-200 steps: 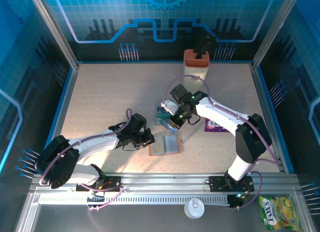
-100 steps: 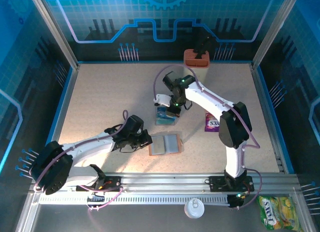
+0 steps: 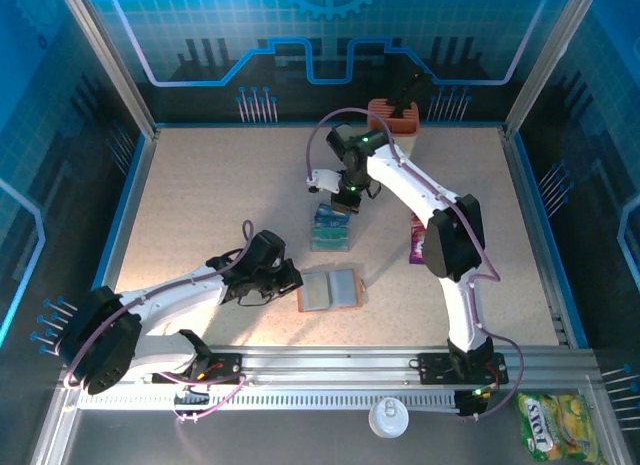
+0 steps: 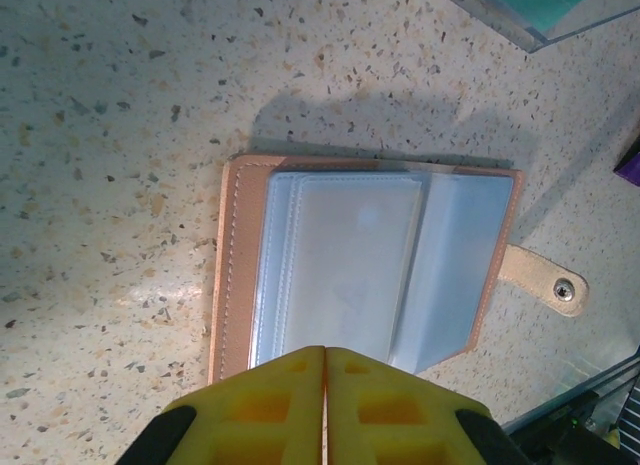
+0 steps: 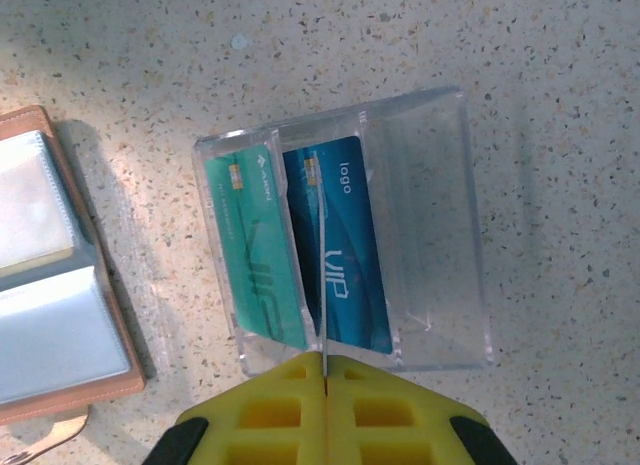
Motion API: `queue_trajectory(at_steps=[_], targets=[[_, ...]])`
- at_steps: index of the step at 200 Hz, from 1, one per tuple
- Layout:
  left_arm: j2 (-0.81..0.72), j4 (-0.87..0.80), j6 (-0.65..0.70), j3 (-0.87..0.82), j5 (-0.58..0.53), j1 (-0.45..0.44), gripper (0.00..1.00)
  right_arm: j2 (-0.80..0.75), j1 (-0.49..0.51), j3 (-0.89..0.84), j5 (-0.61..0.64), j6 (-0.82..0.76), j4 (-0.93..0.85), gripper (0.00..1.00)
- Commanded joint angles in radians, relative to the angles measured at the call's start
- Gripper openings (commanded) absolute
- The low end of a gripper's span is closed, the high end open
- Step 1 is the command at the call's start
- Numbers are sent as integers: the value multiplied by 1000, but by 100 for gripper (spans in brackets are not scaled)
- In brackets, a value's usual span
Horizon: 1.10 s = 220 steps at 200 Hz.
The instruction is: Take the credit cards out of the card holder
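Observation:
The card holder (image 3: 330,290) lies open on the table, brown outside with grey-blue pockets (image 4: 350,270). My left gripper (image 3: 291,279) sits at its left edge, its yellow tips (image 4: 325,351) shut together over the holder's near rim. My right gripper (image 3: 343,198) hovers farther back, shut on a thin credit card (image 5: 323,265) seen edge-on. Under it stands a clear plastic tray (image 5: 430,235) with a green card (image 5: 250,245) and a blue card (image 5: 352,250) in its slots. The open holder (image 5: 40,285) lies in front of the tray.
A purple snack packet (image 3: 421,247) lies right of the tray, beside the right arm's elbow. An orange-and-cream box (image 3: 392,116) stands at the back edge. Blue walls and metal posts enclose the table. The tray's corner (image 4: 540,10) shows beyond the holder.
The right gripper has lifted away from the holder toward the back, carrying the card over the clear tray. The left gripper has hardly moved.

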Motion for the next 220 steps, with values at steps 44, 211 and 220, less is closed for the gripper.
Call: queue_trajectory(at_steps=[44,211,220], targets=[[-43,-40,-6,-21,-24,17,10,95,-17,79,-45,-31,-42,0],[2,1,4,-29,2,27,9,-110,0,-96,-13,140,89,17],[11,9,5,-30,9,27,7,-136,7,-135,-23,176,117,17]])
